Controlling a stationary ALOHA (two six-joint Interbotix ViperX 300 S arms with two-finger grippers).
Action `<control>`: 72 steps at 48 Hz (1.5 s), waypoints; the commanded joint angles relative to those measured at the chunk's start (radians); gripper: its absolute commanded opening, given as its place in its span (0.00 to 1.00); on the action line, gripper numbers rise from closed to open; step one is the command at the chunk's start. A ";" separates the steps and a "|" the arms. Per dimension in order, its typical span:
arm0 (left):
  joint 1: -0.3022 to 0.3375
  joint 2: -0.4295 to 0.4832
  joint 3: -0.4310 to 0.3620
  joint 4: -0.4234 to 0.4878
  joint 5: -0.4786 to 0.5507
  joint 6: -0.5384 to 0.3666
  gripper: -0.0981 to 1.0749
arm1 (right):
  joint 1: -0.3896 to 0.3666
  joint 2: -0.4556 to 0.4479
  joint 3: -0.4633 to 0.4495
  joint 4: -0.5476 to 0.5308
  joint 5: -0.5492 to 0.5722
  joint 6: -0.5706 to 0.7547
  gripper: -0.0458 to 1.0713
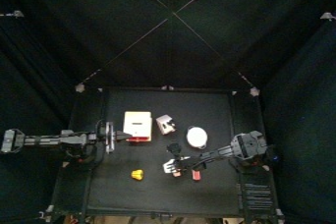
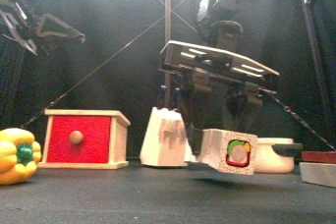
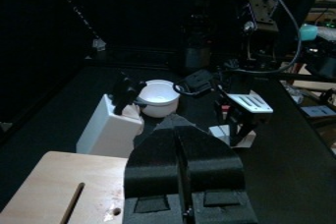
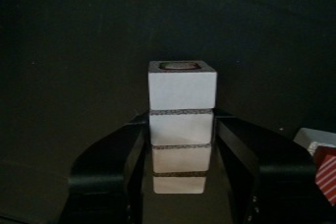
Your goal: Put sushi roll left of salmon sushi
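Observation:
The sushi roll point(image 2: 227, 152), a white cube with a green, red and yellow centre, is held low over the table and slightly tilted. My right gripper point(image 2: 210, 120) is shut on it. It also shows in the right wrist view point(image 4: 182, 105) and in the top view point(image 1: 171, 167). The salmon sushi point(image 1: 197, 175), a small red oblong piece, lies on the table just right of the roll, near the front edge; it also shows in the front view point(image 2: 319, 156). My left gripper point(image 3: 184, 174) is shut and empty, resting over the wooden top of the red box point(image 3: 59, 194) at the left.
A red drawer box point(image 2: 85, 138) and a white wedge-shaped piece point(image 2: 163, 138) stand mid-table. A white bowl point(image 1: 197, 137) sits behind the right gripper. A yellow pepper point(image 1: 137, 174) lies at the front left. Black curtains close in the table.

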 commanded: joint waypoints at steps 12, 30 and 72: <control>-0.008 0.005 -0.006 -0.064 -0.005 -0.002 0.06 | -0.061 -0.009 -0.078 0.106 0.028 -0.006 0.69; 0.008 0.005 -0.015 -0.092 -0.005 0.006 0.06 | -0.078 0.075 -0.238 0.063 0.178 0.055 0.69; 0.008 0.005 -0.006 -0.094 -0.005 0.002 0.06 | -0.018 0.107 -0.235 0.114 0.204 0.063 0.71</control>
